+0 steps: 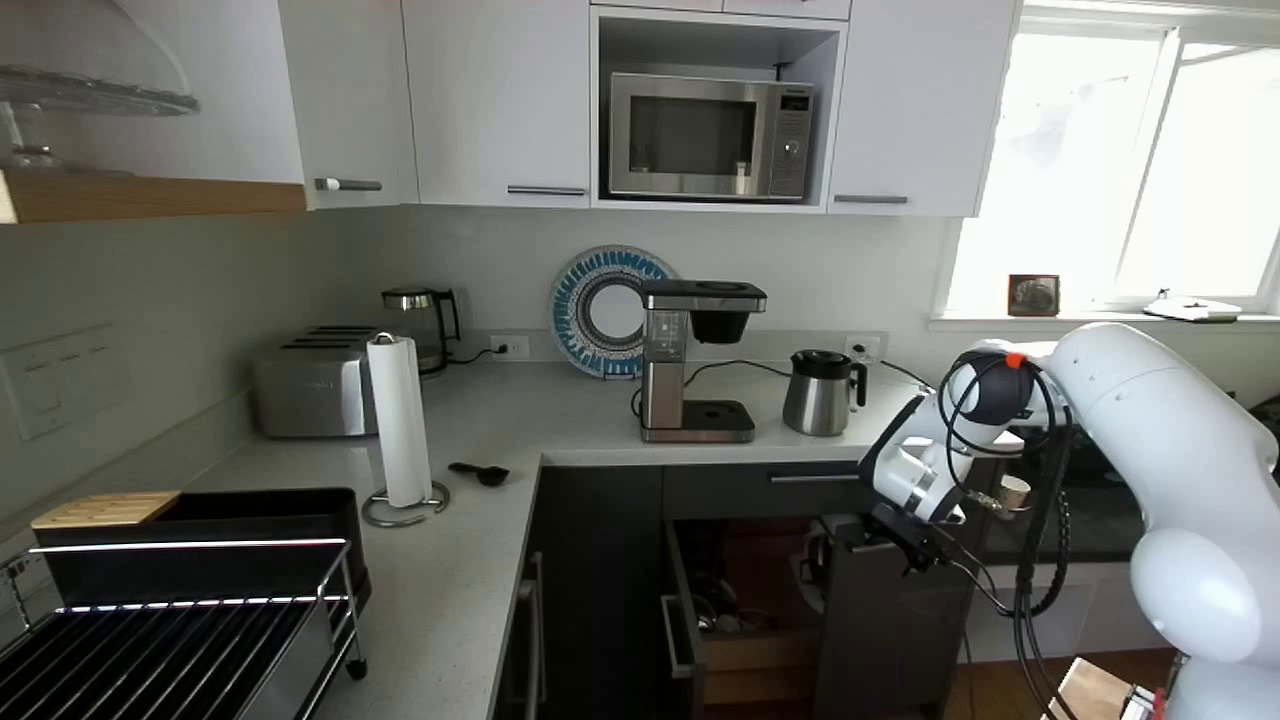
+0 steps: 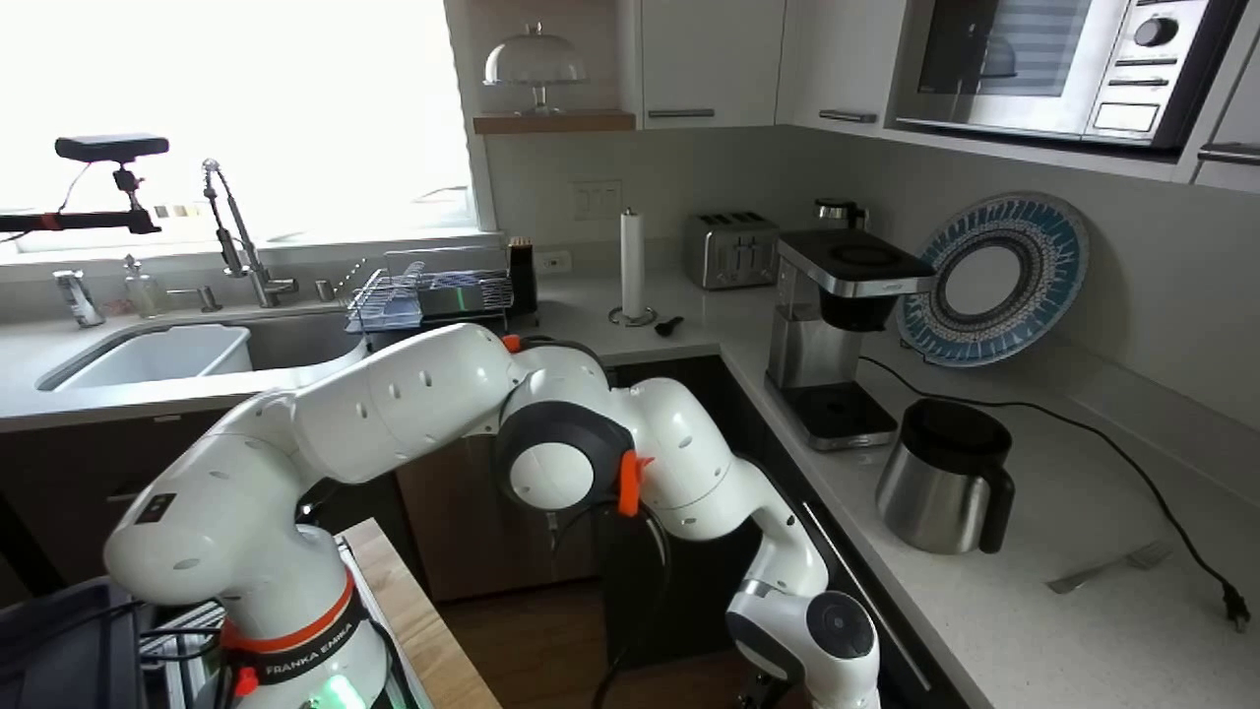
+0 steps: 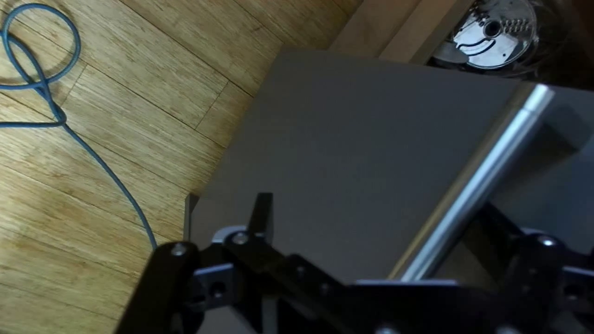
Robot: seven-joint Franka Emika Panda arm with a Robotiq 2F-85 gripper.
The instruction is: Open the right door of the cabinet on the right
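The dark charcoal base cabinet (image 1: 750, 490) stands under the counter. Its left side is open, showing a light-brown wooden interior (image 1: 760, 650). The right door (image 1: 890, 630) is a flat dark panel beside that opening; it also fills the middle of the wrist view (image 3: 325, 153). It is swung open. A silver bar handle (image 3: 478, 185) runs diagonally on its front. My gripper (image 3: 378, 204) is open, with its fingers on either side of the handle. In an exterior view the gripper (image 1: 905, 545) is at the door's upper part.
The open left door (image 1: 682, 610) juts out beside the interior, which holds kitchen items (image 3: 494, 37). A coffee machine (image 1: 700, 360) and steel carafe (image 1: 820, 395) stand on the counter above. A blue cable (image 3: 111, 171) lies on the wooden floor.
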